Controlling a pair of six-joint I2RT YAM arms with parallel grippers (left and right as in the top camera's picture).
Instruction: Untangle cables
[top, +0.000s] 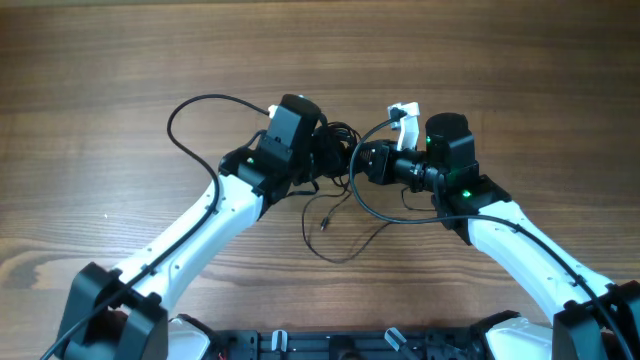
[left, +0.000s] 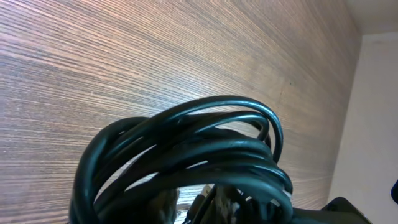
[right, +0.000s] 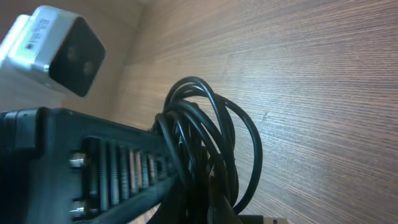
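The cables (top: 338, 150) are a knotted bundle of thin black cords held above the table between my two grippers. Loose loops hang from it down to the table, with a small plug end (top: 325, 223) lying below. My left gripper (top: 322, 150) is opening at the bundle's left side. The coils (left: 186, 155) fill the left wrist view, and the fingertips are mostly hidden behind them. My right gripper (top: 362, 160) is shut on the bundle's right side. In the right wrist view the coils (right: 211, 143) run down into the jaws, beside a silvery plug end (right: 273, 220).
The wooden table (top: 120, 60) lies all around. A thicker black arm cable (top: 190, 105) loops out to the left of the left arm. The left gripper's body (right: 93, 162) and its white camera (right: 59, 50) stand close in the right wrist view.
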